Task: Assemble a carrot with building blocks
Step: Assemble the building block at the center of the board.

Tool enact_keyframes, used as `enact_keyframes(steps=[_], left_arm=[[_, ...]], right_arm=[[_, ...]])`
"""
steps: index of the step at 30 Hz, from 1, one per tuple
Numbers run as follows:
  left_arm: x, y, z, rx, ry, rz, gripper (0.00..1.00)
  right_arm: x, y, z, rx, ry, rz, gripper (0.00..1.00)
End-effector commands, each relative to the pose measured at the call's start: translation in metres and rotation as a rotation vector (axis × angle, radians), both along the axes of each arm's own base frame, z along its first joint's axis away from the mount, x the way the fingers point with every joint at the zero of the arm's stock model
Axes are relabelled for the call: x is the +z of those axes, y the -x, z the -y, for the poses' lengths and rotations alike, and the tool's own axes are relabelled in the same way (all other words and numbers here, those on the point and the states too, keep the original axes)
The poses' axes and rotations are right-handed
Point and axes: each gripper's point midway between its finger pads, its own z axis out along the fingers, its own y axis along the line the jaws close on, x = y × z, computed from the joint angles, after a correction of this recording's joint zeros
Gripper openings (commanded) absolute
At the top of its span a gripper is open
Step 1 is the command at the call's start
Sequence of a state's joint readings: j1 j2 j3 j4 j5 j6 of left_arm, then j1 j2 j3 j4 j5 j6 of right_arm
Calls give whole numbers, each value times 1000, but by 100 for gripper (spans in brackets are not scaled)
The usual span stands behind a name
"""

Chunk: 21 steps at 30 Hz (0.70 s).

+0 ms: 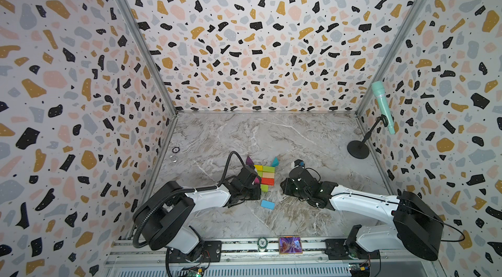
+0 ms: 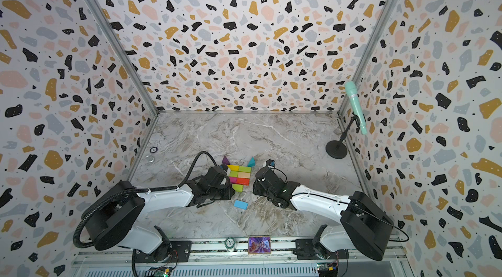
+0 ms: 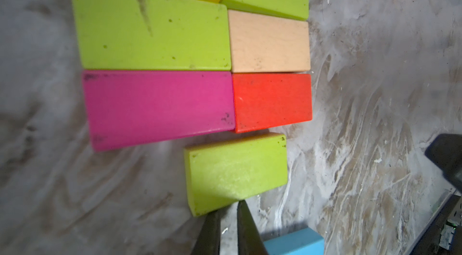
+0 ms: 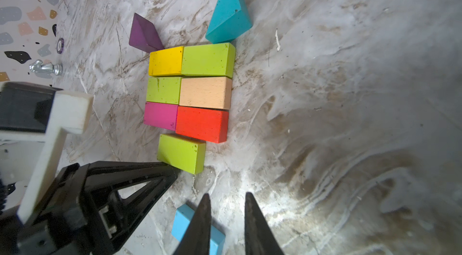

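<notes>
Finishing the tip of the carrot (image 1: 264, 174) looks like the step in hand. In a top view it lies mid-frame on the surface (image 1: 271, 137), with the blue brick (image 1: 267, 204) loose just below.

In the left wrist view, the left end effector (image 3: 230, 207), tips nearly pressed together and empty, sits against the skewed green brick (image 3: 236, 171) at lower centre.

In the right wrist view, the right end effector (image 4: 226, 198), slightly spread and empty, hangs by the blue brick at the bottom. Next, I judge: square the green brick, then seat the blue brick.
</notes>
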<state>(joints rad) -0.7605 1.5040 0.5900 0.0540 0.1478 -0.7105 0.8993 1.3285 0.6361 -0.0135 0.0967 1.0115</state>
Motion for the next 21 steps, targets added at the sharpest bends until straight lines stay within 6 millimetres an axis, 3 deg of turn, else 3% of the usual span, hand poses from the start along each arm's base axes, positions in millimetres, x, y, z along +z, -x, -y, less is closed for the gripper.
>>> enact_keyframes(steps=[1, 7, 12, 17, 21], left_arm=[[2, -6, 5, 7, 0, 11, 16], [4, -7, 3, 13, -10, 15, 15], [28, -10, -1, 31, 11, 68, 17], [54, -3, -11, 32, 25, 114, 32], [43, 15, -21, -7, -1, 74, 42]], right_arm=[[1, 0, 1, 0, -4, 5, 25], [-1, 0, 0, 5, -8, -3, 24], [-1, 2, -3, 29, -5, 2, 25], [7, 12, 1, 75, 81, 17, 30], [9, 36, -1, 135, 143, 17, 39]])
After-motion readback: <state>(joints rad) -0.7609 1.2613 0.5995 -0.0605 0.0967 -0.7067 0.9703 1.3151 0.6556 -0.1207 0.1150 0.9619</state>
